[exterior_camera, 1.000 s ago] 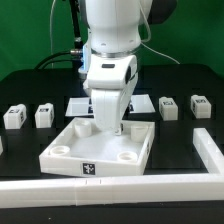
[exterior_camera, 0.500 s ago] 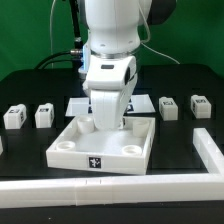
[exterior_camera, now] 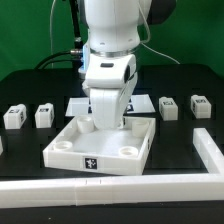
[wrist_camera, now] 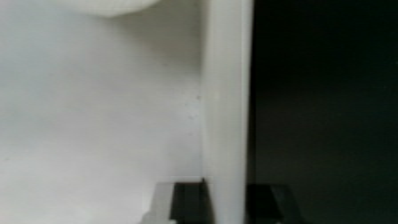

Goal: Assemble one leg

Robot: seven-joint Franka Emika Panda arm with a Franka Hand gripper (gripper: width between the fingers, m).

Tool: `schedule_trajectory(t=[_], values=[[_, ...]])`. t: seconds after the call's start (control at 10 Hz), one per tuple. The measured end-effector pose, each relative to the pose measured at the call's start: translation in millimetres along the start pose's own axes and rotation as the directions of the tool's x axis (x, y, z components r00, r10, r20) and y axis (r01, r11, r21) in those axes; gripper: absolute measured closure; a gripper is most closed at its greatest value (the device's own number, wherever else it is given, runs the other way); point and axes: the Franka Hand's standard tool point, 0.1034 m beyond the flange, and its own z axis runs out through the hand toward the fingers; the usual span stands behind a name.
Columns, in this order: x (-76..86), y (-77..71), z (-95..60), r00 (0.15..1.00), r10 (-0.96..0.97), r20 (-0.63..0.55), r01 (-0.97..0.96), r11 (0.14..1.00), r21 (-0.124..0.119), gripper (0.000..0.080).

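The gripper [exterior_camera: 108, 126] is low at the panel's 12 o'clock edge, with its fingers astride the rim, taking 12 o'clock as the far side of the table [exterior_camera: 30, 160] in the exterior view. The arm's white hand hides the fingertips there, but the jaws are nearly closed, most likely holding the panel's edge. The wrist view is very close and blurred: it shows a pale flat surface, one bright straight strip and darkness beside it. The panel is a white square with round sockets in its corners, and it lies flat on the black table. At 9 o'clock from the panel, well apart from it, lie a leg [exterior_camera: 14, 117] and a second leg [exterior_camera: 44, 115] side by side. Between 2 and 3 o'clock lie a third leg [exterior_camera: 168, 107] and, farther out, a fourth leg [exterior_camera: 200, 104]. All four lie on their sides on the table, apart from the gripper. The marker board [exterior_camera: 76, 105] lies at 12 o'clock, behind the panel. A white rail [exterior_camera: 110, 187] runs along 6 o'clock.
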Motion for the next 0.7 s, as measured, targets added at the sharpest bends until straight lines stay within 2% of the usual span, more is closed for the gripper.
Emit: schedule_trajectory(t=[0.3,0.4,0.7], values=[[0.1,0.1,-0.1,1.0,0.0,0.0,0.0,1.0,-0.001,0.0727],[5.7,0.3,0.2,0.999,-0.038,0.005,0.038,0.999,-0.006,0.0727],[37.9,-1.8,1.8,0.984,-0.176,0.026,0.177,0.984,-0.017,0.0727]])
